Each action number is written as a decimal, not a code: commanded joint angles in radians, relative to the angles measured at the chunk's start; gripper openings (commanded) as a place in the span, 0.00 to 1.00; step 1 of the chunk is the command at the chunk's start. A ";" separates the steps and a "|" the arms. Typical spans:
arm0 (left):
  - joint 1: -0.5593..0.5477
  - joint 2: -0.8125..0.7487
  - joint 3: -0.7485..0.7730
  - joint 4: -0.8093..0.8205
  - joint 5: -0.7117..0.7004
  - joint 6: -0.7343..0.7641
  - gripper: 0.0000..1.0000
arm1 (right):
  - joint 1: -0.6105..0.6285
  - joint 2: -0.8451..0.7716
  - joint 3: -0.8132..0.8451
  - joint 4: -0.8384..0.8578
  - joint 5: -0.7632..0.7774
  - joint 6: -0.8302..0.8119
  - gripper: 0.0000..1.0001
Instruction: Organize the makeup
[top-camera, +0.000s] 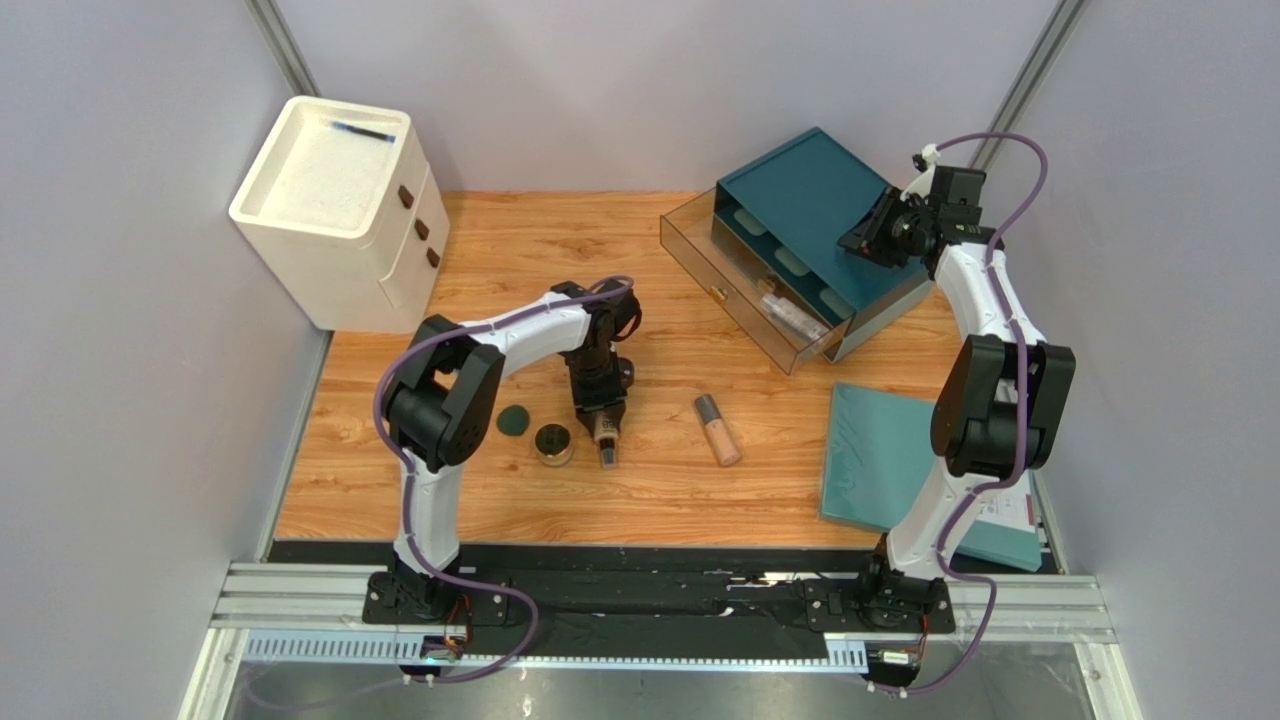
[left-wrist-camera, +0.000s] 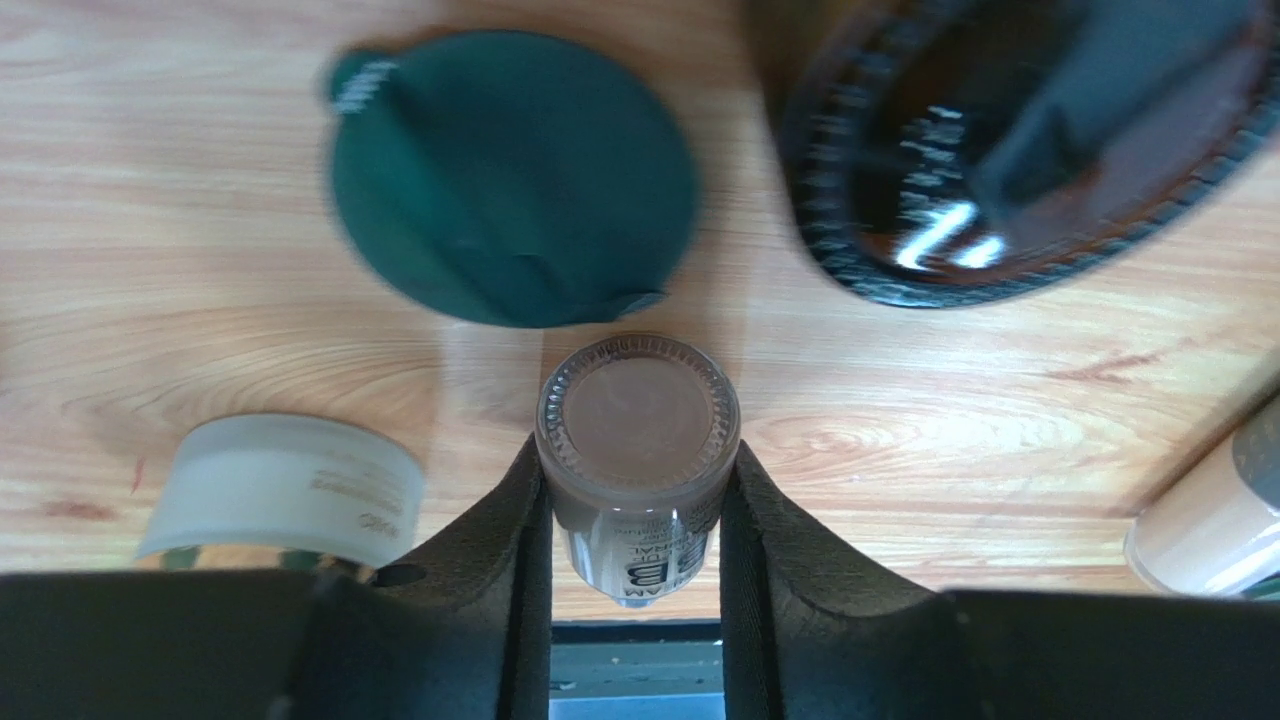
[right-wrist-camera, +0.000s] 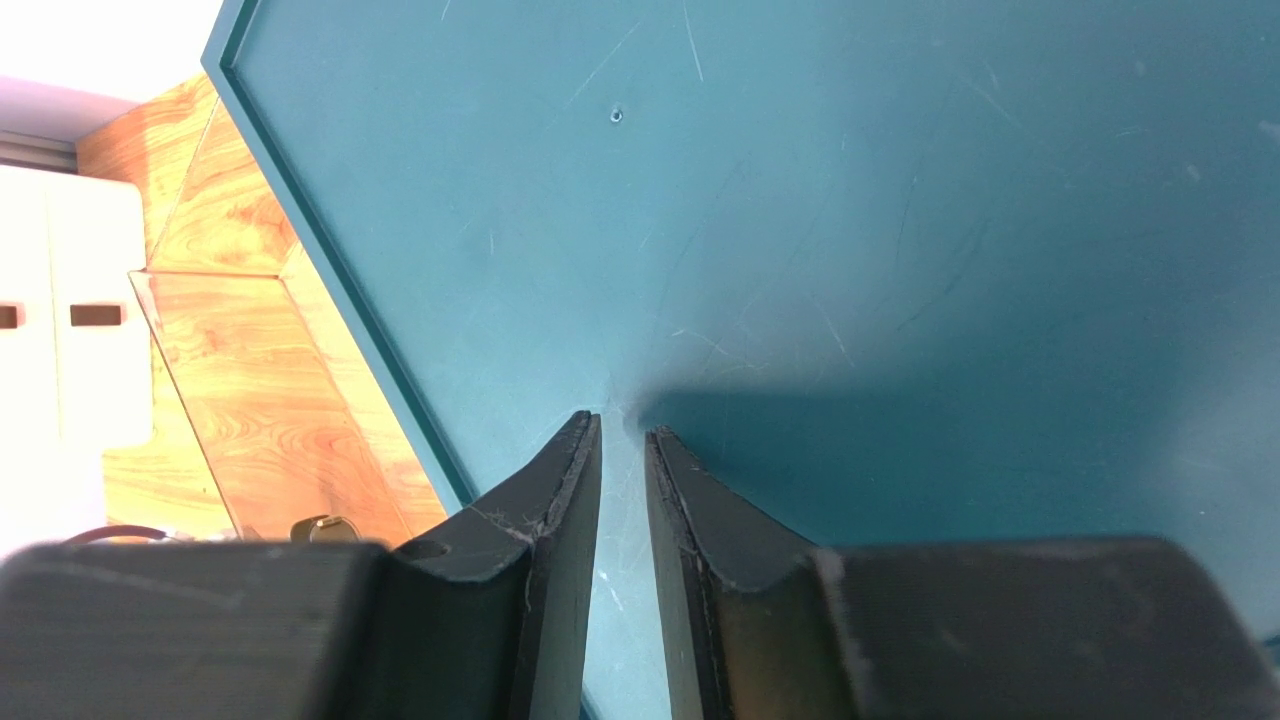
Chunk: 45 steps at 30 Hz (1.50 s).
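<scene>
Top view: near the worktop's middle lie one dark green disc (top-camera: 514, 422), one dark round jar (top-camera: 555, 444), one small brown bottle (top-camera: 609, 449) and one peach tube (top-camera: 718, 429). The right gripper (top-camera: 884, 233) rests on the teal drawer box (top-camera: 796, 188) near the far right corner.

Left wrist: the left gripper (left-wrist-camera: 637, 518) pinches the bottle's sides.

Right wrist: its jaws stand slightly parted, gripping nothing.

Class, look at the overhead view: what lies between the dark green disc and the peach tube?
A dark round jar and a small bottle held in the left gripper, shown in the top view.
</scene>
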<state>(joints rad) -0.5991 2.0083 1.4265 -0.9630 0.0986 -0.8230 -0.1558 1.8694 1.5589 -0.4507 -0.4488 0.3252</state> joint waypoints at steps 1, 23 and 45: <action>-0.030 0.010 0.063 -0.005 0.010 0.035 0.00 | 0.022 0.134 -0.094 -0.313 0.068 -0.035 0.27; -0.037 0.082 0.705 0.431 0.271 -0.005 0.00 | 0.022 0.143 -0.068 -0.327 0.052 -0.029 0.27; 0.021 0.319 0.879 0.609 0.297 -0.268 0.51 | 0.022 0.122 -0.077 -0.319 0.056 -0.014 0.27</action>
<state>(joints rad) -0.5972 2.3737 2.2784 -0.4068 0.3771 -1.0798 -0.1558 1.8858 1.5837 -0.4652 -0.4728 0.3332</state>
